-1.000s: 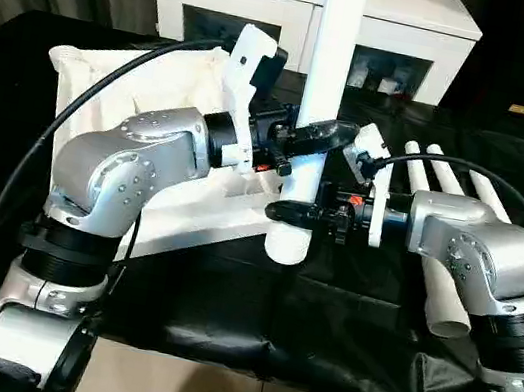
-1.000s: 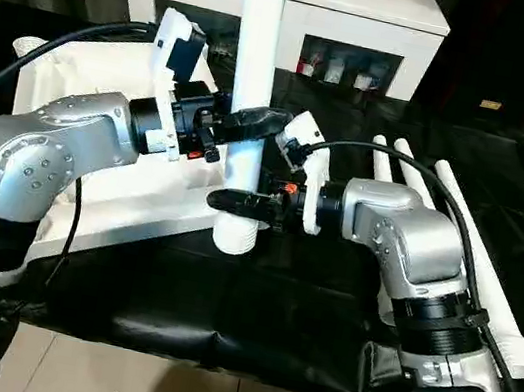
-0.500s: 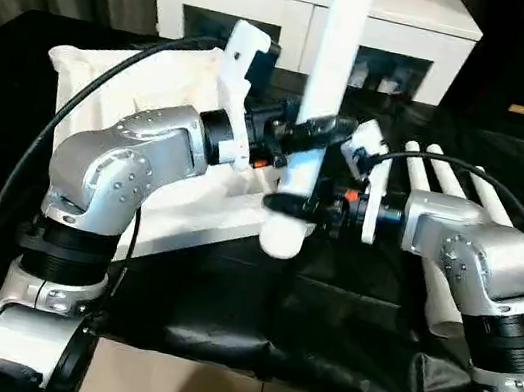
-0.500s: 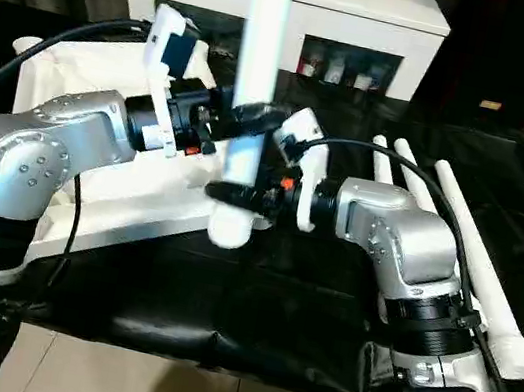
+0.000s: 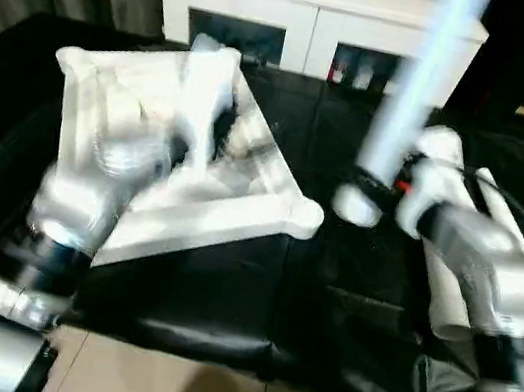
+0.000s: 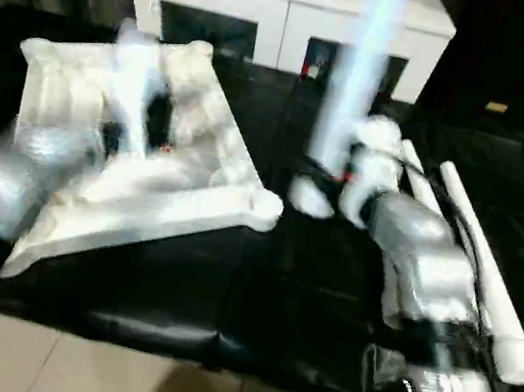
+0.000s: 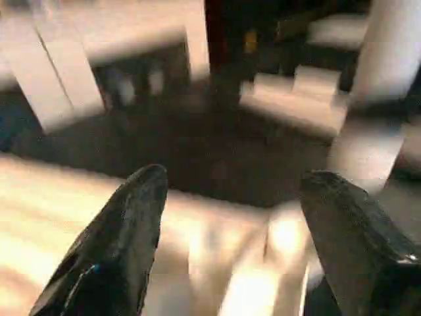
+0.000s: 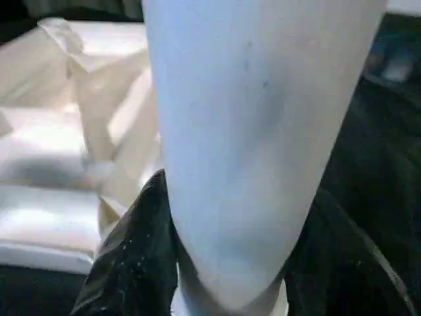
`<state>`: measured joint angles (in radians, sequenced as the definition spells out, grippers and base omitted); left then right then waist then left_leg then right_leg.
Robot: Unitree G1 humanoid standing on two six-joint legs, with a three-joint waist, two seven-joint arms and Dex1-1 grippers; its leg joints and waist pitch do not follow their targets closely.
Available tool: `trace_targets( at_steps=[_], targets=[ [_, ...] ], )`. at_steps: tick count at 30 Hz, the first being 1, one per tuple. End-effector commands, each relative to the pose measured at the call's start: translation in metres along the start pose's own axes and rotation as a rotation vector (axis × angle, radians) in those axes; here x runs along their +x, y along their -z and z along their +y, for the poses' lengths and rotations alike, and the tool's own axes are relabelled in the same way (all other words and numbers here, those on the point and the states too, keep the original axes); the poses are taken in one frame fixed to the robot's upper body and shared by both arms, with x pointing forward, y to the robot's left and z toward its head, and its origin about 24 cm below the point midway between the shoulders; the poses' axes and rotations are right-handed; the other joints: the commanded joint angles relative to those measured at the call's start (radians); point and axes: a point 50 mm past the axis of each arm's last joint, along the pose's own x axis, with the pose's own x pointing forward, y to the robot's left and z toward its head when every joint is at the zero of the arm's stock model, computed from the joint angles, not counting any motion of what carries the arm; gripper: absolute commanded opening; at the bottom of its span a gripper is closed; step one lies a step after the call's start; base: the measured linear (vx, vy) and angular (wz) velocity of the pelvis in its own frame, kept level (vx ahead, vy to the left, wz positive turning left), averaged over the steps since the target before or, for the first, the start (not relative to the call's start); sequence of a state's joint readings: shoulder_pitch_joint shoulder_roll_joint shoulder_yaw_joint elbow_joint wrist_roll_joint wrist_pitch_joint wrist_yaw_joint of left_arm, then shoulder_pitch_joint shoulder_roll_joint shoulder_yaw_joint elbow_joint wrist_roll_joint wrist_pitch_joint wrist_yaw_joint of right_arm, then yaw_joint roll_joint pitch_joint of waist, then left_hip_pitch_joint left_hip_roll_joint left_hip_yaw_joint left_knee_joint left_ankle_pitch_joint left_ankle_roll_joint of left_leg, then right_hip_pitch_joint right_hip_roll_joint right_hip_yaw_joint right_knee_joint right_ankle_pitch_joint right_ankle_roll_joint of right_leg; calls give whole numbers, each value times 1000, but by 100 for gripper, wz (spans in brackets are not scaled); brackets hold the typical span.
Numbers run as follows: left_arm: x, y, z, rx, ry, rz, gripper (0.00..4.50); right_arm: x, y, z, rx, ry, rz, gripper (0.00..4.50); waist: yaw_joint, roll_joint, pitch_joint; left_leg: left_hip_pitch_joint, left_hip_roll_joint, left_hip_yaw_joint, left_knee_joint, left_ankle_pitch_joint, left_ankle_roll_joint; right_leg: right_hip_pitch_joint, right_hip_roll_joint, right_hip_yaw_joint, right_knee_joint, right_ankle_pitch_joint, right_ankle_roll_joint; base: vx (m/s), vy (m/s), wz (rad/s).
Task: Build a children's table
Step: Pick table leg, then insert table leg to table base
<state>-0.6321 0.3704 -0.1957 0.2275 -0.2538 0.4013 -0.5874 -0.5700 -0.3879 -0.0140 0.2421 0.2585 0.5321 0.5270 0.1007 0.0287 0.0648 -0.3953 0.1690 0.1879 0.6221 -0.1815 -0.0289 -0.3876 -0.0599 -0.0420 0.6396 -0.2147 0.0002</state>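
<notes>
Pictured upside down on the left half of the black counter [image 5: 323,308]: the white tabletop [image 5: 191,194] of the children's table, ribs facing up, with one rounded corner socket [image 5: 304,219] pointing toward the counter's near edge.

Carried just to the right of that socket and apart from it: one white leg [image 5: 414,81], thick end down, thin end leaning up and away toward the white cabinet [image 5: 316,3] behind the counter. Clamped on either side of the tube near its lower end: the right gripper [image 8: 230,263], the only hold on it.

Upright and pinched from both sides a second ago; now tilted and swung to the right, off the line of the socket. Released by the left gripper [image 7: 230,224], spread wide with nothing between its fingers [image 7: 125,230] and drawn back over the tabletop.

Lying along the counter's right side, side by side: the spare legs [image 6: 473,264].

Judged from this: change to a single grip done, leg not yet seated, no leg seen standing in the tabletop. Likely still needed: bringing the thick end back over the corner socket and righting the tube before pressing down. Worth watching: a low, one-sided hold on a long tube, with the top end free to sway.
</notes>
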Motion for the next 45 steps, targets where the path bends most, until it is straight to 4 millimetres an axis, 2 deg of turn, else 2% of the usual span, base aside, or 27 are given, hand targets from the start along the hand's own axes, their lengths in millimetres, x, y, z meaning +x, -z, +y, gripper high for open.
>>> trace_targets(
  at_steps=[1, 2, 3, 4, 6, 7, 8, 9, 10, 12, 13, 14, 15, 16, 17, 18, 19, 22, 23, 25, 26, 27, 29, 30, 40, 43, 45],
  targets=[
    [10, 12, -12, 65, 85, 57, 357, -3, -8, 4, -27, -7, -44, 186, -1, 11, -89, 29, 54, -32, -71, -104, -48, 44, -78, 43, -58, 65, -204, 0, 0, 0],
    [13, 23, -16, 61, 113, 94, 357, -4, -6, 4, -15, -12, -39, 186, 0, 10, -89, 29, 54, -32, -71, -101, -42, 44, -78, 43, -59, 78, -212, 0, 0, 0],
    [15, 32, -18, 31, 138, 126, 374, -5, -4, 5, -10, -18, -33, 186, -1, 16, -88, 29, 53, -31, -69, -108, -36, 45, -79, 44, -58, 88, -224, 0, 0, 0],
    [15, 36, -19, 29, 152, 145, 392, -6, -2, 6, -9, -23, -29, 186, -2, 13, -87, 29, 52, -29, -70, -115, -33, 45, -79, 44, -61, 87, -230, 0, 0, 0],
    [15, 47, -18, 42, 177, 188, 395, -6, 1, 8, -17, -34, -26, 186, -4, 13, -85, 29, 52, -29, -71, -145, -28, 47, -83, 45, -66, 47, -243, 0, 0, 0],
    [16, 54, -16, 63, 176, 217, 395, -7, 4, 11, -27, -52, -26, 186, -7, 22, -80, 29, 51, -29, -73, -174, -29, 45, -83, 45, -78, -5, -236, 0, 0, 0],
    [18, 58, -14, 69, 154, 231, 422, -7, 5, 13, -27, -68, -24, 185, -8, 25, -81, 31, 54, -31, -73, -187, -35, 47, -83, 46, -74, -16, -235, 0, 0, 0],
    [18, 59, -13, 71, 152, 236, 422, -7, 5, 14, -27, -72, -23, 185, -10, 21, -83, 31, 55, -33, -74, -192, -34, 49, -85, 46, -74, -29, -231, 0, 0, 0],
    [19, 65, -10, 103, 141, 262, 435, -8, 6, 18, -28, -94, -21, 185, -11, 23, -83, 31, 55, -33, -74, -192, -32, 49, -86, 46, -74, -34, -233, 0, 0, 0],
    [19, 70, -6, 108, 131, 283, 432, -9, 6, 21, -34, -111, -18, 185, -12, 27, -82, 31, 54, -33, -74, -197, -25, 47, -86, 47, -79, -59, -230, 0, 0, 0],
    [19, 71, -4, 99, 132, 289, 428, -9, 6, 22, -37, -115, -18, 185, -12, 35, -83, 32, 57, -34, -75, -198, -30, 44, -86, 46, -78, -51, -236, 0, 0, 0],
    [18, 72, 0, 87, 129, 304, 428, -8, 6, 23, -46, -117, -16, 185, -14, 32, -83, 31, 58, -35, -75, -195, -30, 47, -86, 46, -75, -40, -242, 0, 0, 0],
    [18, 73, 1, 85, 128, 306, 428, -8, 6, 23, -48, -118, -15, 185, -15, 37, -82, 32, 54, -32, -73, -196, -26, 43, -83, 46, -77, -35, -246, 0, 0, 0],
    [18, 73, 3, 80, 122, 313, 428, -8, 6, 24, -52, -121, -14, 185, -13, 37, -84, 31, 54, -33, -73, -196, -23, 46, -87, 46, -75, -38, -252, 0, 0, 0],
    [17, 74, 5, 74, 129, 319, 408, -8, 6, 24, -54, -124, -13, 185, -14, 40, -81, 29, 53, -33, -73, -201, -22, 45, -86, 46, -79, -50, -253, 0, 0, 0],
    [17, 75, 6, 53, 140, 328, 397, -8, 6, 25, -51, -133, -13, 185, -14, 46, -83, 31, 53, -33, -72, -206, -22, 45, -87, 46, -78, -57, -254, 0, 0, 0],
    [17, 77, 7, 25, 159, 338, 390, -9, 6, 26, -45, -143, -10, 185, -14, 42, -83, 33, 54, -33, -72, -208, -23, 45, -87, 46, -79, -58, -254, 0, 0, 0],
    [17, 77, 7, -20, 182, 351, 377, -10, 7, 27, -38, -156, -1, 185, -15, 44, -83, 31, 54, -33, -72, -199, -14, 46, -87, 46, -77, -53, -262, 0, 0, 0],
    [17, 78, 7, -52, 187, 362, 362, -11, 8, 27, -36, -165, 6, 185, -13, 50, -84, 30, 54, -33, -70, -184, -5, 46, -88, 46, -75, -42, -266, 0, 0, 0],
    [18, 77, 9, -63, 175, 373, 350, -12, 9, 28, -46, -172, 18, 185, -12, 54, -85, 30, 56, -34, -70, -180, -3, 46, -89, 46, -74, -30, -272, 0, 0, 0],
    [19, 76, 10, -73, 172, 375, 340, -12, 9, 28, -55, -174, 22, 185, -13, 52, -85, 30, 56, -34, -70, -182, -3, 46, -88, 45, -76, -28, -273, 0, 0, 0],
    [20, 74, 9, -92, 167, 375, 330, -12, 11, 28, -71, -177, 27, 185, -13, 56, -85, 30, 57, -35, -71, -184, -5, 46, -88, 45, -75, -21, -276, 0, 0, 0],
    [21, 74, 9, -101, 156, 385, 303, -12, 11, 28, -71, -177, 28, 185, -12, 55, -86, 30, 57, -35, -70, -184, 1, 47, -89, 45, -74, -14, -280, 0, 0, 0],
    [21, 75, 10, -100, 157, 388, 303, -12, 11, 28, -67, -177, 26, 185, -12, 58, -86, 29, 56, -34, -69, -185, 2, 47, -89, 45, -75, -14, -281, 0, 0, 0],
    [17, 78, 12, -106, 187, 421, 218, -11, 7, 26, -67, -172, 20, 185, -13, 58, -83, 30, 58, -35, -73, -200, 4, 46, -91, 45, -80, -50, -278, 0, 0, 0],
    [15, 81, 11, -113, 199, 432, 210, -11, 7, 26, -68, -172, 20, 185, -13, 55, -82, 30, 59, -35, -74, -204, 2, 45, -92, 46, -81, -66, -275, 0, 0, 0],
    [14, 82, 11, -115, 207, 438, 184, -11, 6, 26, -68, -173, 20, 185, -13, 55, -82, 30, 59, -35, -75, -203, 2, 45, -92, 47, -81, -66, -274, 0, 0, 0]
  ],
)
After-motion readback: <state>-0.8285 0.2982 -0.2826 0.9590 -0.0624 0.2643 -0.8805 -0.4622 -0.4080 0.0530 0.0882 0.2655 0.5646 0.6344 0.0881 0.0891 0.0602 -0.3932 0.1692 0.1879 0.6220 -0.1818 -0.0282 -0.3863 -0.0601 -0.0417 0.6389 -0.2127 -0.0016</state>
